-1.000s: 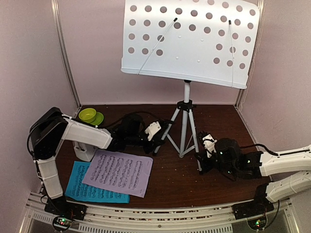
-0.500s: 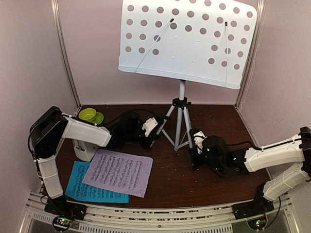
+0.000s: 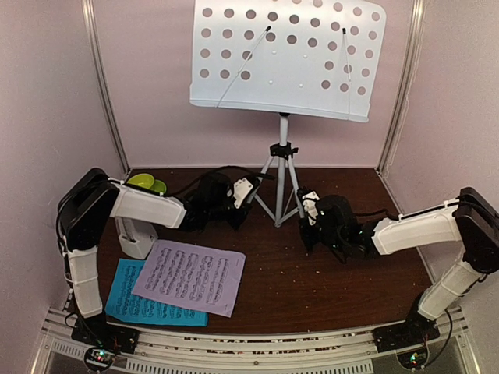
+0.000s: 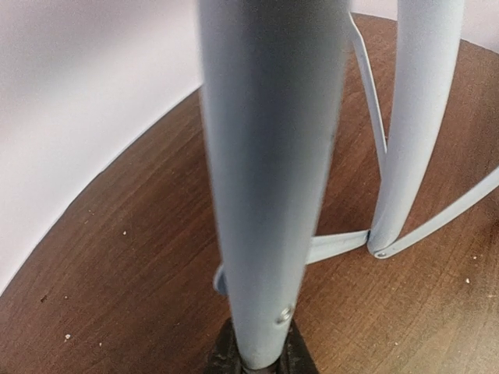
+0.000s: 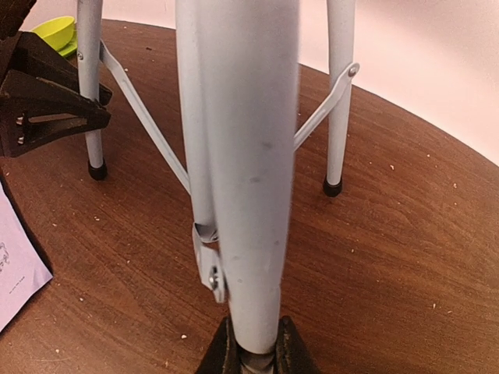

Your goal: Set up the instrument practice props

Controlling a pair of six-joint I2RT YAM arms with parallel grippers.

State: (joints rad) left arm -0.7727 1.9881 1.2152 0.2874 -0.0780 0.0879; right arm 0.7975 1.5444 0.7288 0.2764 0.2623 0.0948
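Pink walls enclose a dark wooden table. From above, the music stand rises at the back centre, with the lilac page lying near-left of it. The left gripper and right gripper flank its tripod. Left wrist: jaws nipped narrow round a tripod leg. Right wrist: likewise clamped on another. Probably light, stiff and top-heavy, with slick tubing; low on the legs suits.

Music stand now stands farther back and a bit left on the worktop, its tripod shifted along with it. Left gripper and right gripper, jaws clamped on the legs, reach farther in, the right one most.
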